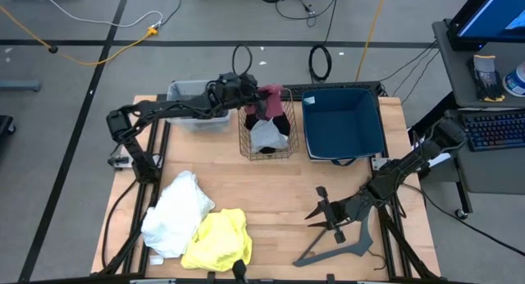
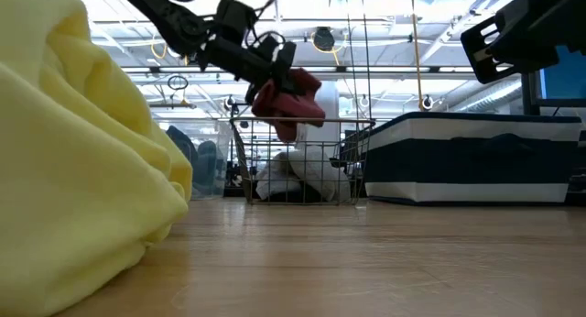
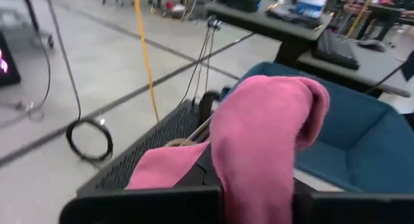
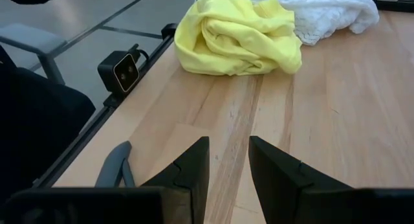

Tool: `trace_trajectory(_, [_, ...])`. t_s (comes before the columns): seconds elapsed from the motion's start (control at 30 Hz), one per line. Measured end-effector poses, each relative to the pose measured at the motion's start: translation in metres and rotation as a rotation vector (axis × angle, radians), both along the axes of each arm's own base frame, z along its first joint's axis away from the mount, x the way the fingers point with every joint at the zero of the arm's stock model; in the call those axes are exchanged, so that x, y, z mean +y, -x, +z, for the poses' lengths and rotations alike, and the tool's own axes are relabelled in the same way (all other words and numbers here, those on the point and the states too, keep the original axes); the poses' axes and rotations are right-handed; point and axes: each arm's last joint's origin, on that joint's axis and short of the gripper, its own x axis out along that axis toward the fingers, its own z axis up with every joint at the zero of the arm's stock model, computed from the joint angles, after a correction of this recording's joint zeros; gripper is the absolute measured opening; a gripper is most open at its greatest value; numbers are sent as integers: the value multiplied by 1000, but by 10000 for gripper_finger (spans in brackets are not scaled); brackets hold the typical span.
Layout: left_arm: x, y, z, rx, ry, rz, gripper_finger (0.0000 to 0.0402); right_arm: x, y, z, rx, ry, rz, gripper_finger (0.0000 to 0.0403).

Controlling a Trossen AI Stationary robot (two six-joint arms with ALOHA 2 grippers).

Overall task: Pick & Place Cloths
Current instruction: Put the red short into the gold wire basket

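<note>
Above wire basket [image 1: 267, 136], left claw [image 1: 256, 99] grips maroon cloth [image 1: 271, 94].

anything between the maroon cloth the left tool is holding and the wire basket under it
Nothing visible. The left tool is shut on the maroon cloth, holding it over the wire basket. Only open air lies below; a white cloth already sits inside the basket.

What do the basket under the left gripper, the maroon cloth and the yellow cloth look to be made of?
Basket: thin metal wire, going by its open see-through grid. Maroon cloth, held in the left gripper: soft, matte fabric that drapes limply, possibly fleece. Yellow cloth: soft matte fabric, probably a cotton-like knit, crumpled in rounded folds.
</note>
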Motion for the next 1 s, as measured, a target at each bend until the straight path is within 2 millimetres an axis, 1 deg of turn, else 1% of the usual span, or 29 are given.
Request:
trace_trajectory(0.13, [7, -3, -18, 21, 82, 14, 18, 0, 0, 0, 0, 0, 0, 100])
trace_trajectory(0.3, [11, -10, -41, 55, 161, 27, 6, 0, 0, 0, 0, 0, 0, 100])
trace_trajectory(0.43, [12, -15, -59, 75, 246, 46, 20, 0, 0, 0, 0, 0, 1, 100])
trace_trajectory(0.53, [13, -16, -69, 92, 295, 59, 19, 0, 0, 0, 0, 0, 1, 100])
trace_trajectory(0.67, [12, -16, -73, 106, 314, 63, 9, 0, 0, 0, -3, -3, 1, 100])
trace_trajectory(0.73, [11, -16, -74, 117, 321, 61, 12, 0, 0, 1, -6, -5, 1, 100])
trace_trajectory(0.83, [9, -18, -75, 125, 325, 52, 34, 0, 0, 1, -6, -5, 1, 100])
trace_trajectory(1.0, [1, -21, -75, 132, 332, 16, 82, 0, 0, 1, -6, -4, 1, 100])
